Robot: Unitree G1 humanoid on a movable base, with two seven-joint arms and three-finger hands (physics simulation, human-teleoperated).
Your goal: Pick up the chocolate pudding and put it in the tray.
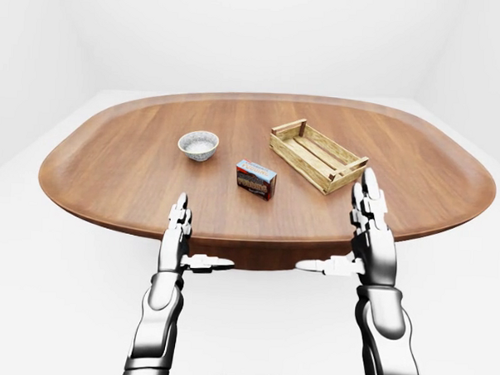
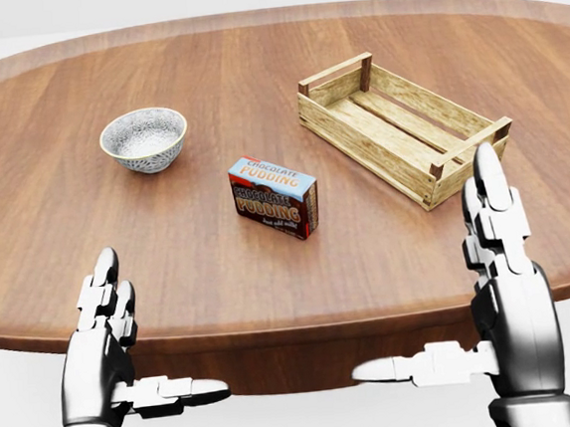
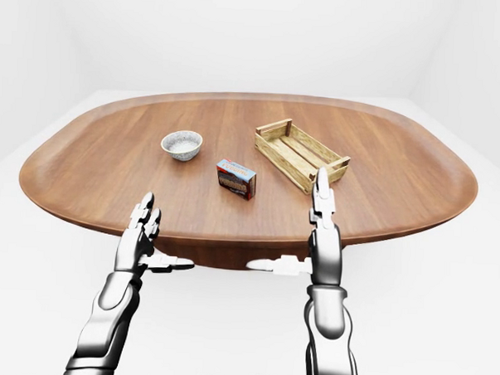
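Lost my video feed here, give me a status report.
Both hands open, left hand and right hand at table edge. Pudding untouched on table. Tray empty. Path clear; bowl off left.

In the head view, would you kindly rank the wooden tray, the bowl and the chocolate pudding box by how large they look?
Largest to smallest:
1. Wooden tray, clearly the largest.
2. Bowl and chocolate pudding box look much alike; the box lies nearer the camera, so I would not rank them.

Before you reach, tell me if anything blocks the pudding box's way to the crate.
Nothing visible does. The chocolate pudding box stands alone on the table, with bare wood between it and the wooden tray. The bowl sits off to the other side.
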